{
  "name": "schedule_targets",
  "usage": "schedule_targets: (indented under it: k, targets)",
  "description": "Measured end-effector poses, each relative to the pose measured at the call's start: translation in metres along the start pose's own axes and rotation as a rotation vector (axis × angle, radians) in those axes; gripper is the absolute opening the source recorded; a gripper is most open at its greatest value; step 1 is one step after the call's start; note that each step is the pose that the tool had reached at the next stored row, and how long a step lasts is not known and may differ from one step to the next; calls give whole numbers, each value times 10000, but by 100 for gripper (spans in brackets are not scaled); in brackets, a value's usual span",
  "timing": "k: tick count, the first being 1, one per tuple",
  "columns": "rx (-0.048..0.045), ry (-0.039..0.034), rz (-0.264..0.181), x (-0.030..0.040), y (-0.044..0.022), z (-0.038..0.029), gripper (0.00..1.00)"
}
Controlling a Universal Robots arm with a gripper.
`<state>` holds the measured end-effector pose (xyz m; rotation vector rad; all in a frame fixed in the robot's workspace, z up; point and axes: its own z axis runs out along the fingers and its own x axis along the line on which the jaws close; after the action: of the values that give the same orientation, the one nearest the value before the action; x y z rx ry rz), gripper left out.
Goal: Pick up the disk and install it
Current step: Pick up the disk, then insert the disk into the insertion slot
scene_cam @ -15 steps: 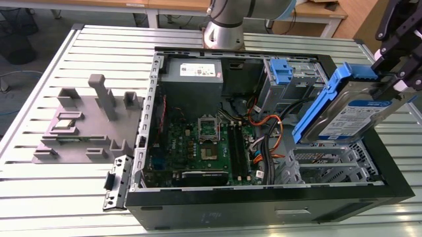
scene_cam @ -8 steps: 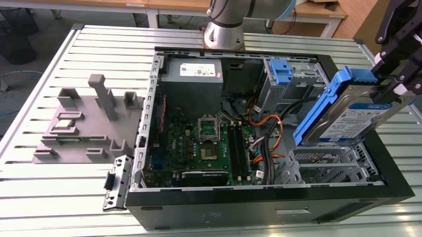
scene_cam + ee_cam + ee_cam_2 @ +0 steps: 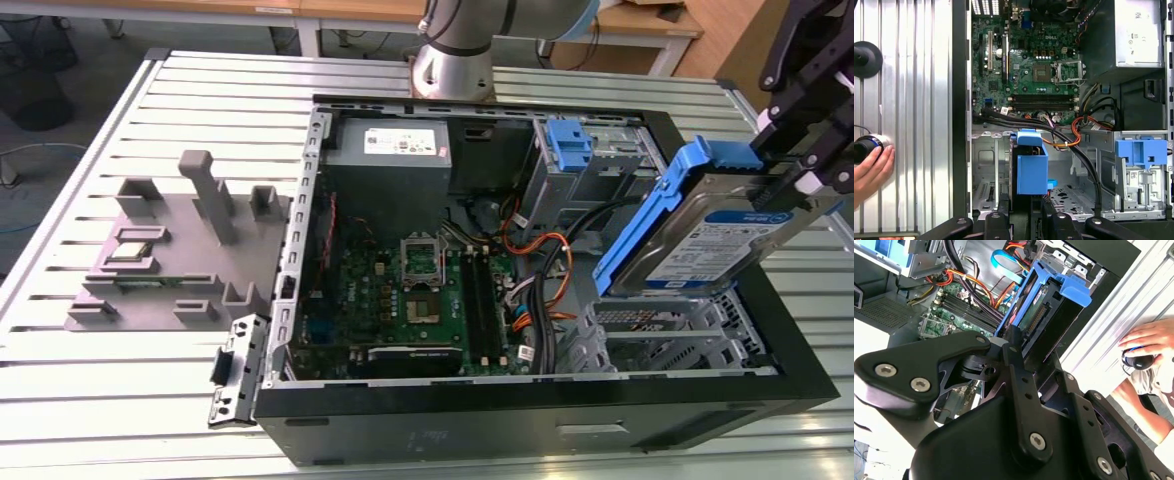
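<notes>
Gripper (image 3: 798, 170): black jointed metal fingers clamped on the disk (image 3: 721, 240), a flat silver drive with a white-and-blue label and a glossy blue plastic carrier round its edge. It's held tilted in the air, not seated. Directly under it: perforated sheet-metal drive cage (image 3: 667, 335) in the open black tower case (image 3: 534, 425). Further in: green motherboard (image 3: 414, 290), orange and black cables (image 3: 541, 245), then the grey power-supply box (image 3: 387, 145) and a lone blue bracket (image 3: 567, 145). The case lies on a ribbed aluminium table (image 3: 120, 400), with a grey moulded fixture (image 3: 174, 250) beside it. A person's hand (image 3: 871, 170) rests on a round black object (image 3: 864, 147).
</notes>
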<state>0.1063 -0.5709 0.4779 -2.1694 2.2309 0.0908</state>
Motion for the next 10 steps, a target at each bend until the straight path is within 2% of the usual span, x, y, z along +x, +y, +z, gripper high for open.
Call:
schedule_targets:
  k: [10]
  targets:
    - [0, 0, 0, 1, -1, 16, 35]
